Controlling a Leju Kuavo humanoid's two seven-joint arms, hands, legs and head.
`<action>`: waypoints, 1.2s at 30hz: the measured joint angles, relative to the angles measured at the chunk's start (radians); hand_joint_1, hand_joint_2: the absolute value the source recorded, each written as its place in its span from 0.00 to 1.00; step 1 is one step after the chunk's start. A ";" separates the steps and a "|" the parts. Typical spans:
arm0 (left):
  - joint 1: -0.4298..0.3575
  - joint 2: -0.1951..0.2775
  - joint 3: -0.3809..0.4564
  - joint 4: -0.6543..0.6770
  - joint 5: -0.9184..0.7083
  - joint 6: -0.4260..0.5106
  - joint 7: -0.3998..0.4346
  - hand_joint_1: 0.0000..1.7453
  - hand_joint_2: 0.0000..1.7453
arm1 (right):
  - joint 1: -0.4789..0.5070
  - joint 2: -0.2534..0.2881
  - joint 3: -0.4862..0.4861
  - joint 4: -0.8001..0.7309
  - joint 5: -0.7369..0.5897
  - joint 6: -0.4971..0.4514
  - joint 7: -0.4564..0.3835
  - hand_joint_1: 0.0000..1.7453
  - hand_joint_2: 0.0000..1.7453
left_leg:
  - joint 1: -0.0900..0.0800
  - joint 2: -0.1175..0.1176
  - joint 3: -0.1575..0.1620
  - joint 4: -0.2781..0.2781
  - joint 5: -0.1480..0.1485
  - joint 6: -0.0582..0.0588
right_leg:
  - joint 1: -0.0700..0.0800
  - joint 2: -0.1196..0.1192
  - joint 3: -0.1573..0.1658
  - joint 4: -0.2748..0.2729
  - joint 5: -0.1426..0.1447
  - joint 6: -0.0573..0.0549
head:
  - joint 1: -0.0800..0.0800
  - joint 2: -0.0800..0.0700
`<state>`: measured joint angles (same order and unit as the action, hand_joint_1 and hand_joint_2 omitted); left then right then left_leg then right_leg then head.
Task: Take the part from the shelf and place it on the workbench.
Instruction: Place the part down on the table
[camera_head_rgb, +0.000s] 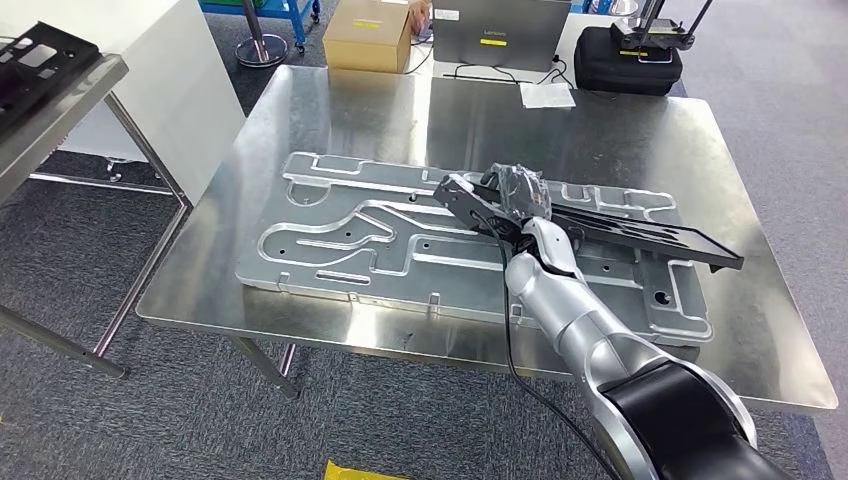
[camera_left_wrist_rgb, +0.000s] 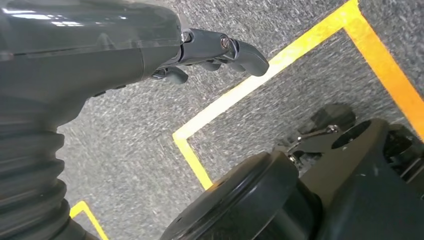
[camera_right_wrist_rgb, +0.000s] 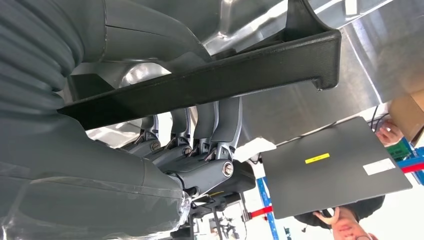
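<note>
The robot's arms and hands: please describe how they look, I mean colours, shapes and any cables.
The right arm is silver with rounded segments, a glossy black shell nearest the body, and a thin black cable hanging beside it. The right hand is dark grey under a clear plastic film; its fingers are grey metal links with visible pivot screws. The left hand has a glossy dark cover, a ribbed grey wrist sleeve and dark fingers.

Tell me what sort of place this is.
Likely a factory or lab work cell: a steel workbench bearing a machined aluminium plate, yellow floor tape, and a laptop nearby.
</note>
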<state>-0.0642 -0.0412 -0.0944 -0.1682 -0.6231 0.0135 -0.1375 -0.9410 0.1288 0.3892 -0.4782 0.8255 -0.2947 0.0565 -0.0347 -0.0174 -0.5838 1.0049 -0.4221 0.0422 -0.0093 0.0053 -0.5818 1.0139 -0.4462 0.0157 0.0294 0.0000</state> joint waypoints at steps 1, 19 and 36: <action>0.002 0.000 0.002 0.000 0.007 0.003 -0.006 0.00 1.00 | 0.000 0.000 0.000 0.002 0.000 0.000 -0.001 1.00 1.00 | 0.000 0.000 0.000 0.000 0.000 0.000 | 0.000 0.000 0.000 0.000 0.000 0.000 | 0.000 0.000; 0.028 -0.003 0.103 0.000 0.081 0.027 -0.223 0.00 1.00 | 0.057 -0.067 -0.020 0.007 -0.009 -0.012 -0.039 0.00 1.00 | 0.003 -0.007 0.002 0.001 0.000 0.000 | 0.003 -0.007 0.006 -0.006 -0.002 -0.002 | 0.000 0.000; 0.029 0.012 0.132 0.000 0.066 0.026 -0.201 0.00 1.00 | 0.101 -0.077 -0.045 0.017 -0.008 0.005 -0.031 0.00 1.00 | 0.004 -0.003 -0.002 0.001 0.000 0.000 | 0.004 -0.002 0.003 -0.007 0.002 -0.001 | 0.000 0.000</action>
<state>-0.0349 -0.0290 0.0374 -0.1682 -0.5575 0.0394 -0.3388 -0.8402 0.0521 0.3443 -0.4608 0.8171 -0.2899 0.0252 -0.0311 -0.0201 -0.5861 1.0063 -0.4224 0.0424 -0.0057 0.0029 -0.5792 1.0068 -0.4445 0.0145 0.0298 0.0000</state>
